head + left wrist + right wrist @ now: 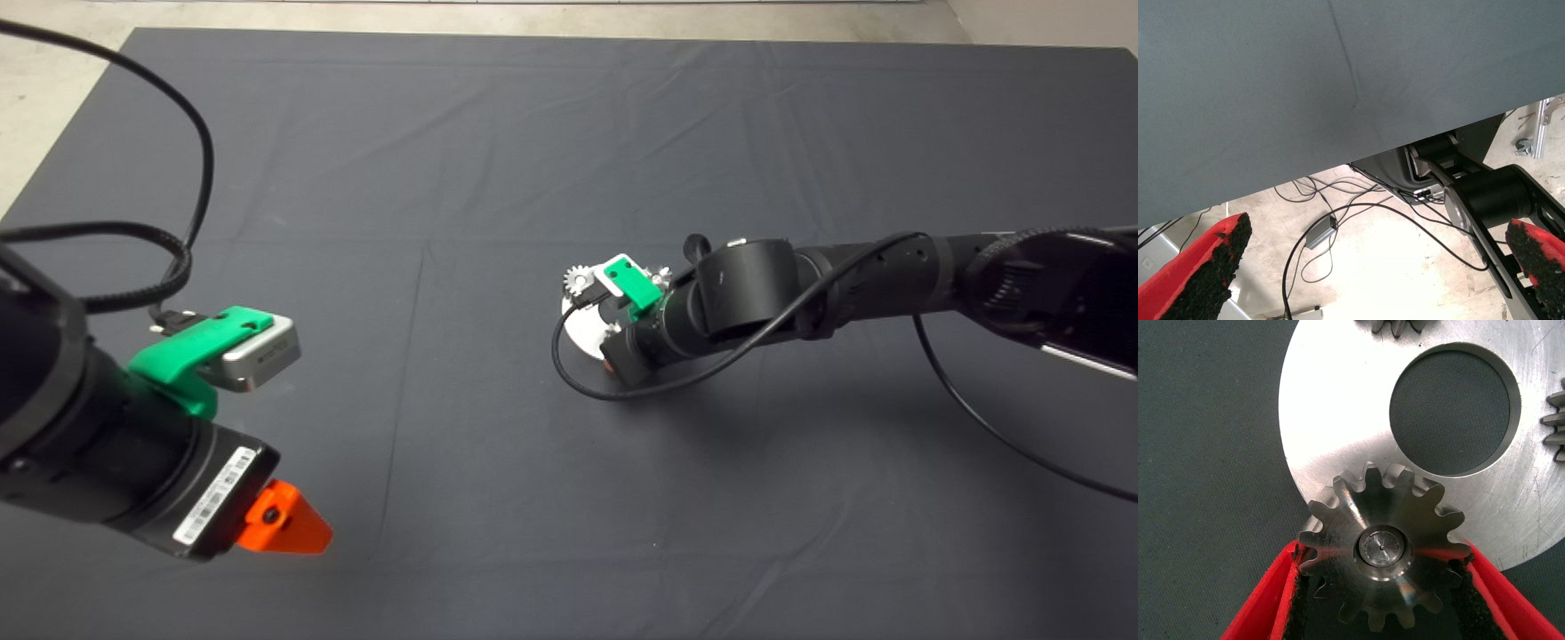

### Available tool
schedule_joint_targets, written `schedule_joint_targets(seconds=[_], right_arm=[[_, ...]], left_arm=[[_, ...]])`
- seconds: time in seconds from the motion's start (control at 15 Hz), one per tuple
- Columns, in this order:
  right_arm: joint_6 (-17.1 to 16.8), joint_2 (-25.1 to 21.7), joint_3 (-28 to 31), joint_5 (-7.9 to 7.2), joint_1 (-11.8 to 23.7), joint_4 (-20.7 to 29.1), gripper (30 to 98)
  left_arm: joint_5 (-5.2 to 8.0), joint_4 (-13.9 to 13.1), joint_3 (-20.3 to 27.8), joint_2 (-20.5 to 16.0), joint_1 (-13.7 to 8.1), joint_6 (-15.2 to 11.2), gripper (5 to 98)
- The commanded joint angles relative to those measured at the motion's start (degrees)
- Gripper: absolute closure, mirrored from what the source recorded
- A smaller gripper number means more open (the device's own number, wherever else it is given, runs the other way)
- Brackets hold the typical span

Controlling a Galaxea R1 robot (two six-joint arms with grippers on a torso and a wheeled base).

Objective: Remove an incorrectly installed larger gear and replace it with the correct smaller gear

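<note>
Larger gear: we see the larger gear (1386, 548) seated on a pin (1383, 549) at the rim of a round silver plate (1338, 407). About half of the gear overhangs the plate's edge above the dark mat (1205, 453). Its teeth are chunky and shiny.

Right gripper: the right gripper (1385, 587) brackets the larger gear, one red finger on each side. The black pads (1295, 600) press against the teeth on both flanks, so we record the fingers as closed on the gear.

Plate: it has a large round hole (1450, 407) through which the mat shows. We note two other gears at the plate's rim, one pale gear (1395, 325) and a second pale gear (1555, 420), both cut off by the view's edge.

Head view: the right arm (800, 284) reaches in from the right to the plate (582, 333) near the mat's centre. A small gear (576, 282) shows just beside the green wrist mount (633, 280). We cannot tell whether this is the smaller gear.

Left gripper: the left gripper (1378, 267) waits at the mat's lower left edge, well apart from the plate. Its fingers (1205, 273) stand wide with nothing between them.

Floor: in the left wrist view we see pale floor with cables (1338, 227) beyond the mat's edge.
</note>
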Motion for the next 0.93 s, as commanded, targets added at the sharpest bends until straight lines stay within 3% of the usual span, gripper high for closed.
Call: schedule_joint_targets(seconds=[0.0, 0.47, 0.87], right_arm=[[0.3, -0.1, 2.83, 0.66, 1.48, -1.81, 80.8], [0.47, -0.19, 4.14, 0.48, 2.15, -1.81, 82.0], [2.76, -0.28, 5.89, 0.4, 8.51, -1.02, 82.4]], left_arm=[[0.04, 0.18, 0.66, -0.08, -0.55, -0.18, 5.8], [-0.23, 0.22, 0.93, -0.08, -0.55, -0.18, 5.8], [-0.23, 0.16, 0.93, 0.01, -0.55, -0.18, 5.8]])
